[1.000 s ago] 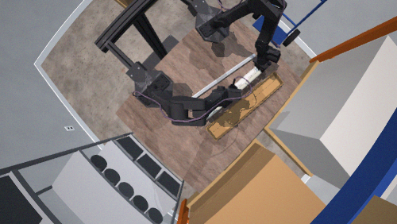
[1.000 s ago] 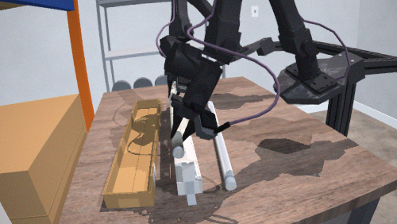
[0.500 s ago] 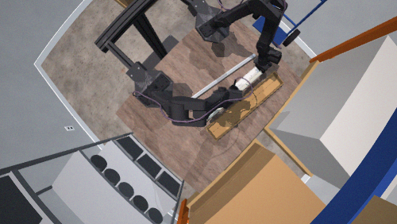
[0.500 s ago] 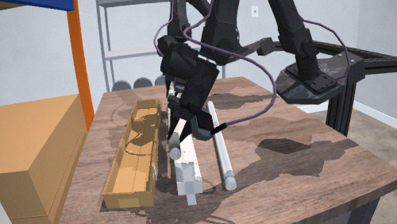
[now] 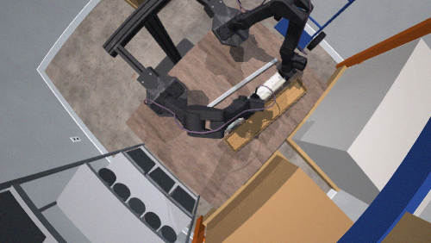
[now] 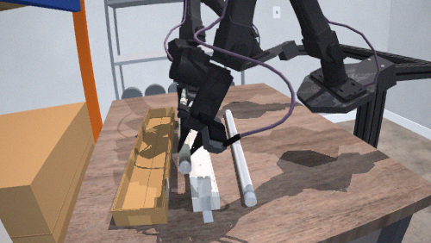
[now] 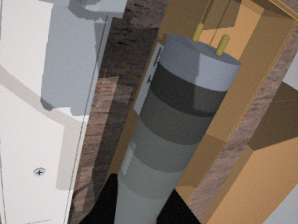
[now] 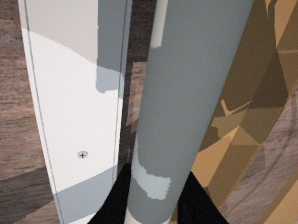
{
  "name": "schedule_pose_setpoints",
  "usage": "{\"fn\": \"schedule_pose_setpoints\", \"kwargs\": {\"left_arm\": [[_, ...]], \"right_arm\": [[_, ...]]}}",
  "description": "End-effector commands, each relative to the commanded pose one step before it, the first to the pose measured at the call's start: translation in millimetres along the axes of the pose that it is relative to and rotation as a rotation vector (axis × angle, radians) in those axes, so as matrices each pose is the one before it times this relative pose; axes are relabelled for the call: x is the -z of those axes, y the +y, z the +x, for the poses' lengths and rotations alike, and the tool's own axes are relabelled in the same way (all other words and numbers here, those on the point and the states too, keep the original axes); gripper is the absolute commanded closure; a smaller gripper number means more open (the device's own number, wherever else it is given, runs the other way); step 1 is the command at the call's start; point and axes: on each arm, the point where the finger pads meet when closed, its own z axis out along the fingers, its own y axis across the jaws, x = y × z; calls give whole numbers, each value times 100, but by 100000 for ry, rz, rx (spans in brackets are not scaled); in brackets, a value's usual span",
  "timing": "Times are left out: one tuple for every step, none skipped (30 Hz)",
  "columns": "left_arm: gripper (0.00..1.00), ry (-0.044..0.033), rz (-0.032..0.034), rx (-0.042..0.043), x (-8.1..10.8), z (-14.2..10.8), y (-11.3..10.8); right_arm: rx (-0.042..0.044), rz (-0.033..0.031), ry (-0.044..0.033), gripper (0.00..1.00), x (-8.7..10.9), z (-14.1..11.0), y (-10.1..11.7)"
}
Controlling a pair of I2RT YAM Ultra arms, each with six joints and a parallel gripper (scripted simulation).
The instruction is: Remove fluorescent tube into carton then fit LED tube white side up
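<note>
Exterior view: left pincer (image 5: 285,76) (image 6: 190,147) (image 7: 146,202) and right pincer (image 5: 250,111) (image 6: 183,103) (image 8: 156,174) pinch the old tube (image 5: 234,123) (image 6: 185,166) (image 7: 170,135) (image 8: 185,85), mid-frame; carton (image 5: 235,150) (image 6: 140,217) (image 7: 245,107) (image 8: 261,146) at left, fixture (image 5: 271,86) (image 6: 208,170) (image 7: 37,135) (image 8: 72,100) at lower centre

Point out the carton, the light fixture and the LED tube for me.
Carton (image 5: 242,139) (image 6: 142,185) (image 7: 250,75) (image 8: 220,145): all four views, bare inside surface.
Light fixture (image 5: 270,86) (image 6: 204,168) (image 7: 30,140) (image 8: 75,105): all four views, white body.
LED tube (image 5: 242,83) (image 6: 239,157): top and exterior views, middle of its length.

A bare bench strip (image 6: 178,183) separates carton (image 6: 140,221) and fixture (image 6: 204,170).
</note>
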Motion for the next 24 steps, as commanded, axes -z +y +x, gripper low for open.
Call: {"fn": "schedule_pose_setpoints", "kwargs": {"left_arm": [[89,55,-712,-652,-375,295,-809],[89,-78,-41,-164,-70,-58,-131],[89,-113,-65,284,-75,-84,-128],[89,-1452,514,825,127,-799,22],[89,-628,102,578,64,-340,-64],[89,844,-979,-265,-285,410,249],[89,658,355,-791,-40,378,-129],[89,0,0,0,0,0,0],[89,0,0,0,0,0,0],[89,-358,1778,107,880,-25,-328],[89,628,-200,-400,193,440,192],[89,-129,1291,-290,-39,-110,-742],[89,101,204,-14,-387,-15,-363],[89,358,-2093,292,-585,54,689],[89,1379,-1002,-90,-126,278,487],[89,-625,435,215,128,-251,-221],[89,-101,-244,-354,-88,9,-17],[89,190,63,-252,-44,199,-154],[89,-365,-41,243,3,-171,-44],[89,-541,-94,21,-43,-197,-75],[89,176,43,-521,-59,97,-148],[89,-298,-69,115,-54,-196,-86],[89,458,51,-210,-77,260,-187],[89,-628,673,265,15,-341,-113]], "right_arm": [[11,-330,-643,89,-349,-427,-993],[-801,1120,-1011,89,480,-141,-687],[-36,581,-813,89,333,-246,-336],[-1296,1563,-1867,89,828,-583,-349],[723,523,-774,89,328,-237,-213],[711,-318,-16,89,-57,-117,164],[-2121,123,64,89,-54,17,-26],[0,0,0,89,0,0,0],[0,0,0,89,0,0,0],[10,-196,616,89,-613,195,187],[-1421,2000,-2232,89,756,-672,-824],[1761,-1630,1331,89,-180,296,502],[823,-658,1065,89,-443,379,98],[520,-1326,1811,89,-654,721,383],[455,-828,799,89,-445,124,318],[572,-490,239,89,-215,-87,231],[-800,1325,-1350,89,741,-142,-659],[-548,775,-650,89,359,-65,-475],[-1574,878,26,89,2,223,-847],[1222,-1502,1204,89,-688,177,768],[2044,-1811,1106,89,-602,-78,978],[-1059,1167,-947,89,503,-135,-670],[-203,476,-335,89,180,16,-431],[-1250,1571,-2003,89,826,-665,-370]]}}
